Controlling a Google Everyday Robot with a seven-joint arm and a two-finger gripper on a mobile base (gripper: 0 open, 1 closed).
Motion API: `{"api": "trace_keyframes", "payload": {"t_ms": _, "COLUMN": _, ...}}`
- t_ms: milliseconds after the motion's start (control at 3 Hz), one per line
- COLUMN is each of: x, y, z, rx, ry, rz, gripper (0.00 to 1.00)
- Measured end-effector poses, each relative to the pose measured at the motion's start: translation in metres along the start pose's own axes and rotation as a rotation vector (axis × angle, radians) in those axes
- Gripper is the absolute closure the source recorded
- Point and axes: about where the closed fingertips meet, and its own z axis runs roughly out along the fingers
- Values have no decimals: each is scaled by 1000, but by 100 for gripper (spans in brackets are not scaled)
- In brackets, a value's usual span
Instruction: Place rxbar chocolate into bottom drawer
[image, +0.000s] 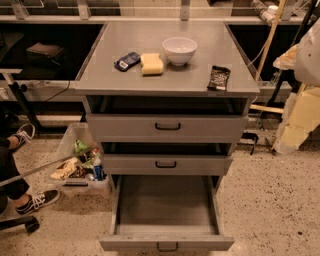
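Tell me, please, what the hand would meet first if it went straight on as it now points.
Cannot say: the hand is out of view. The rxbar chocolate lies untouched on the cabinet top.

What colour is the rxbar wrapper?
The rxbar chocolate: dark wrapper, white lettering, camera view; gripper out of view.

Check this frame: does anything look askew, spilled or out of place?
Nothing is spilled or damaged. The rxbar chocolate lies slightly askew near the right front corner of the cabinet top, fully on it. The bottom drawer stands pulled out, as the task needs. The gripper is not in view.
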Motion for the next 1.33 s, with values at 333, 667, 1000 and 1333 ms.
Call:
{"api": "trace_keyframes", "payload": {"t_ms": 333, "x": 0, "y": 0, "z": 0, "rx": 0, "ry": 0, "rz": 0, "gripper": 0}}
{"api": "trace_keyframes", "payload": {"t_ms": 667, "x": -5, "y": -14, "z": 4, "rx": 9, "ry": -3, "rz": -19, "gripper": 0}}
{"api": "trace_keyframes", "payload": {"t_ms": 1000, "x": -23, "y": -57, "z": 28, "rx": -7, "ry": -7, "rz": -78, "gripper": 0}}
{"api": "trace_keyframes", "payload": {"t_ms": 1333, "x": -50, "y": -113, "z": 66, "rx": -37, "ry": -17, "rz": -119, "gripper": 0}}
